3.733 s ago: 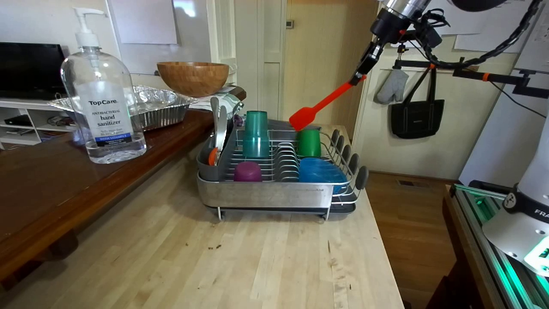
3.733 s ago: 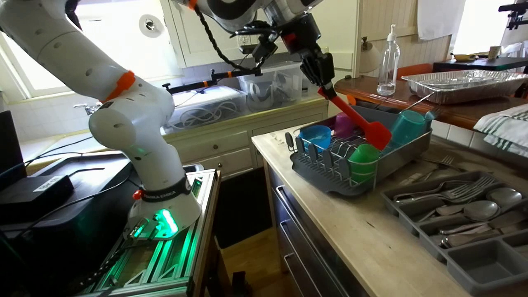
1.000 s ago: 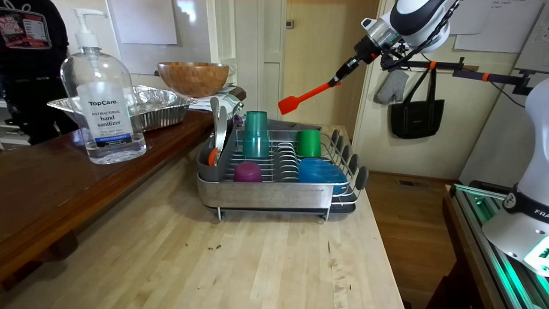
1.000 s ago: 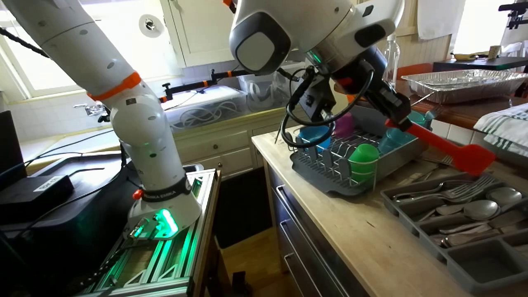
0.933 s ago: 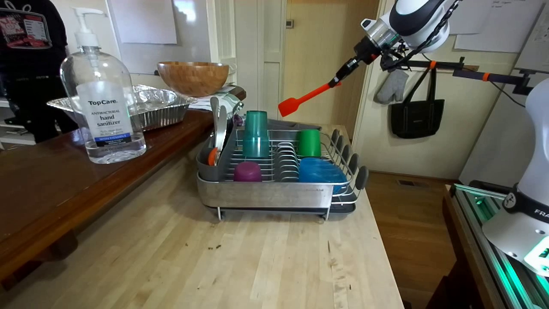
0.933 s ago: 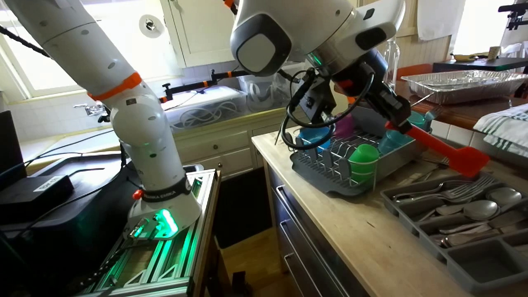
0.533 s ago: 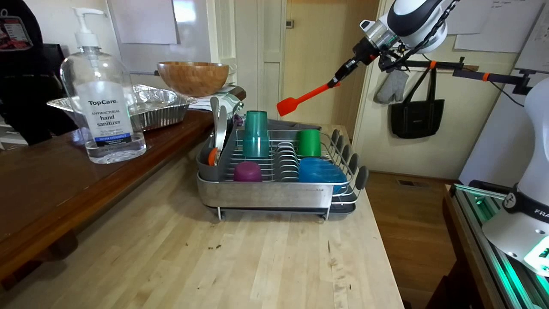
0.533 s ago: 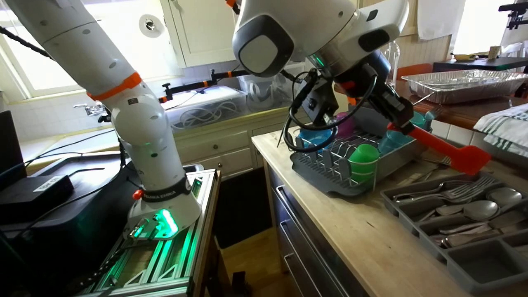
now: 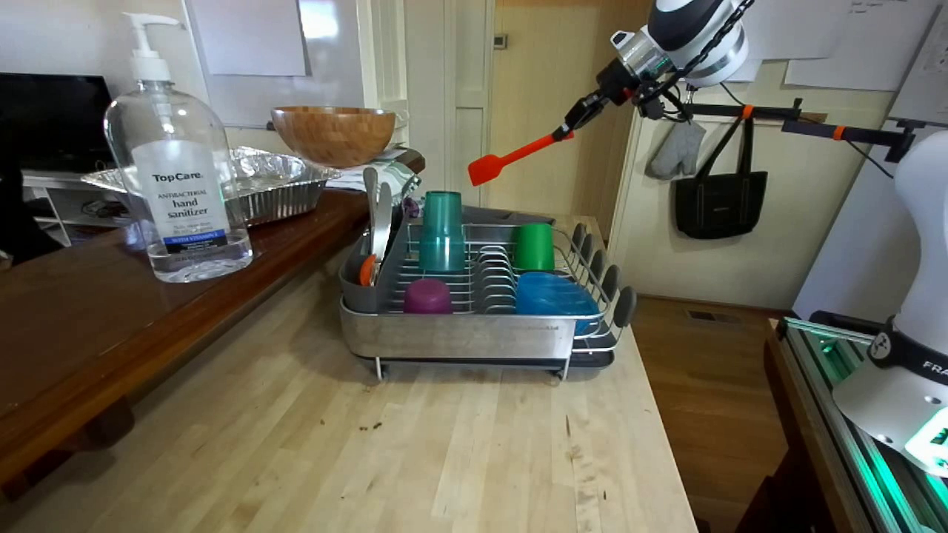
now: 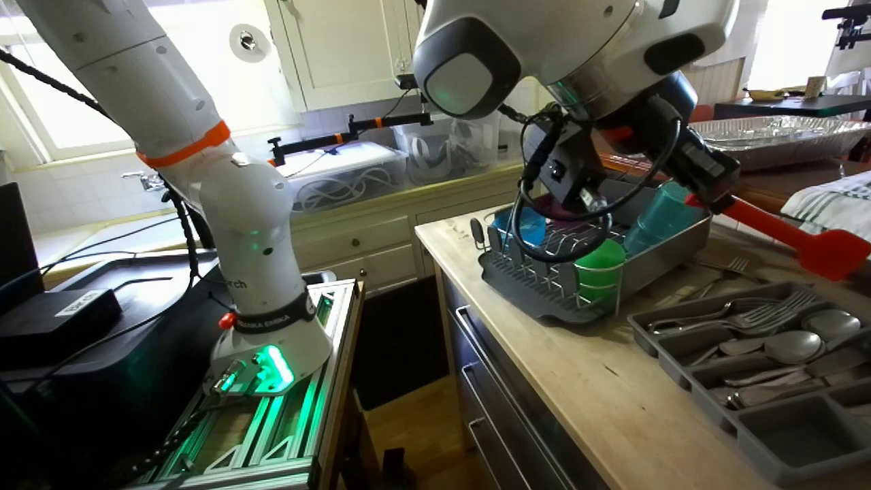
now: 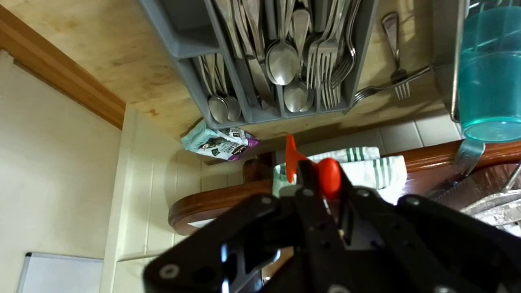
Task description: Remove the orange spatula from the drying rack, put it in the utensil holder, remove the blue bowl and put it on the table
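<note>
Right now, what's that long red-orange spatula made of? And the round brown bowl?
The long red-orange spatula looks like plastic or silicone: smooth and evenly coloured. The round brown bowl looks like wood, probably smoothly finished: blocks of grain show on its side.

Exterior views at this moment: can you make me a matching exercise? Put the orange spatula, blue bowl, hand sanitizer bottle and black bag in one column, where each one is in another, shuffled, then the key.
1. Orange spatula
2. Blue bowl
3. Hand sanitizer bottle
4. Black bag

A. Standing on the dark brown counter
B. Hanging beside a grey oven mitt
C. Clamped in the gripper, in the air
D. In the drying rack

Right pairs: 1-C, 2-D, 3-A, 4-B
</note>
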Tool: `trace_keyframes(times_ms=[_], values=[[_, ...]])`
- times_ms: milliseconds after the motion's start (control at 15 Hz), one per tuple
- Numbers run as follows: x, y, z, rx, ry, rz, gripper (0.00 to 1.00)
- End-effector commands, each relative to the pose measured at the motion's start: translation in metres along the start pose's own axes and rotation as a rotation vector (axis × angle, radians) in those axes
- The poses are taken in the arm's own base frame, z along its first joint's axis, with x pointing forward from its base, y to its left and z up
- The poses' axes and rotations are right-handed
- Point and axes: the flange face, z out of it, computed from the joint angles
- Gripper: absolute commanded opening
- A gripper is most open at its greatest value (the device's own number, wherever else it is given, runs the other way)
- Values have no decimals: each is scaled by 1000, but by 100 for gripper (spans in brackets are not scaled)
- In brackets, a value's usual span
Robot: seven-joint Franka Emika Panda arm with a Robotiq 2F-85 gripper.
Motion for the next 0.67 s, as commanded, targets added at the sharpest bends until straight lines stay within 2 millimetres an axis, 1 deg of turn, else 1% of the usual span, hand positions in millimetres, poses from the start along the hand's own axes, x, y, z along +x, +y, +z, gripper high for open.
trace_keyframes(times_ms=[0, 200, 600], values=[[18, 9, 12, 5, -7, 17, 3], [22, 18, 21, 9, -18, 41, 3], [22, 43, 41, 13, -62, 71, 3]])
